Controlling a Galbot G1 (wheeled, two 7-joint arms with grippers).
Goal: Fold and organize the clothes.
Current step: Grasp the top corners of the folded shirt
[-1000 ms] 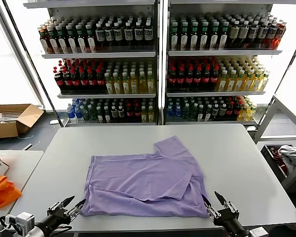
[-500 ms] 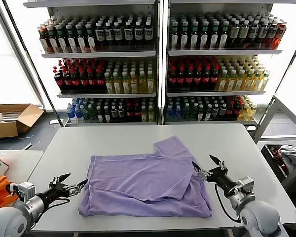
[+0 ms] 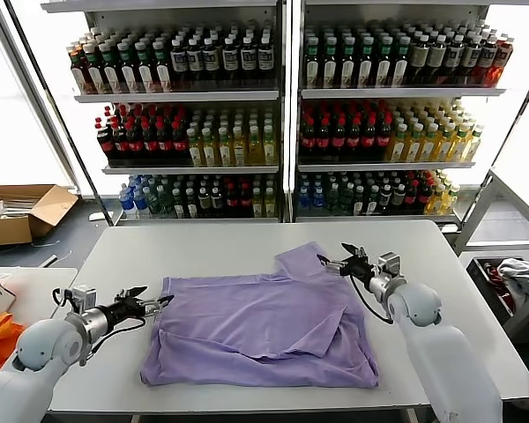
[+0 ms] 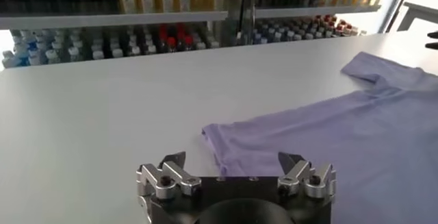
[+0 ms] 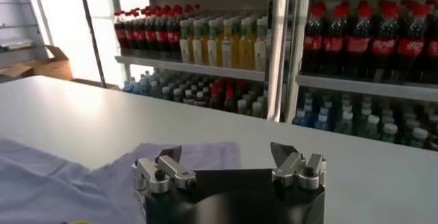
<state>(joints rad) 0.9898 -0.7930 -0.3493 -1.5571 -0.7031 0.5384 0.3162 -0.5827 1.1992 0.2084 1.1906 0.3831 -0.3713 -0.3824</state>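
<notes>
Beside T-shirt, both grippers farther forward now.

The lavender T-shirt lies partly folded and wrinkled at the table's centre, plain side up, its hem toward nine o'clock, one short sleeve sticking out toward one o'clock.

A grey table stands in front of two tall shelf units full of drink bottles. To the left of the table, an open cardboard box lies on the floor, beside a bright window. A second, smaller table stands just beside the grey table's left edge.
</notes>
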